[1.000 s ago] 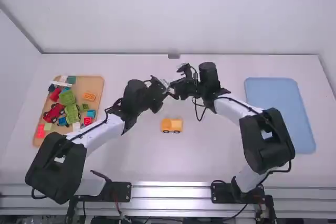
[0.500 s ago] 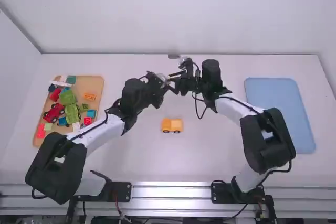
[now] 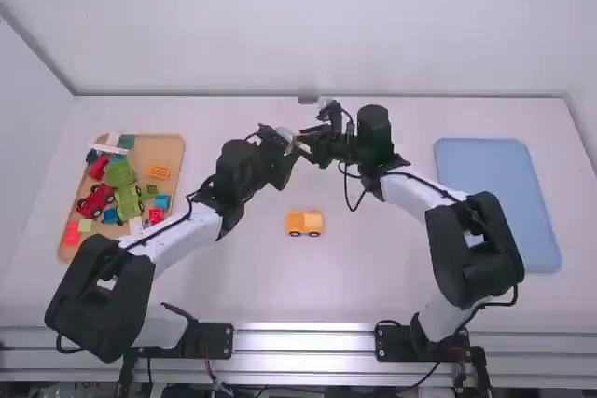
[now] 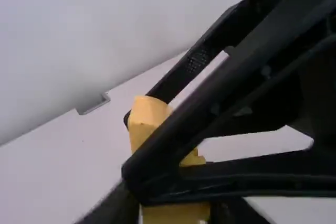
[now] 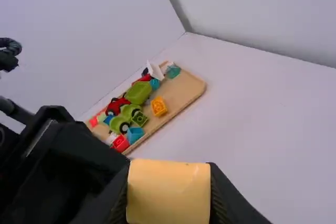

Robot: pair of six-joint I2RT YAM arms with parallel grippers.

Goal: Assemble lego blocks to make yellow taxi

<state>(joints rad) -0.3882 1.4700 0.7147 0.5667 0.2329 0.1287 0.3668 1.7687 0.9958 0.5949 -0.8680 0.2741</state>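
Above the middle of the table, my left gripper (image 3: 287, 146) and my right gripper (image 3: 311, 144) meet face to face. In the left wrist view, a yellow block (image 4: 176, 213) sits between the fingers of my left gripper (image 4: 176, 211); yellow pieces (image 4: 148, 116) rise from there, between the right gripper's fingers. The right wrist view has a yellow block (image 5: 168, 191) with my right gripper (image 5: 169, 195) shut on it, a finger against each side. The black fingers hide how the yellow pieces join. A yellow-orange car base (image 3: 305, 223) with dark wheels stands on the table, nearer the arm bases.
At the left, a wooden tray (image 3: 173, 148) holds several loose blocks and vehicles, among them an orange block (image 3: 159, 171) and a red car (image 3: 96, 201). A blue tray (image 3: 499, 202) lies at the right. The wall runs along the table's far edge.
The right gripper has shifted slightly away from the camera over the last second. My left gripper has moved a little; the car base has kept its place.
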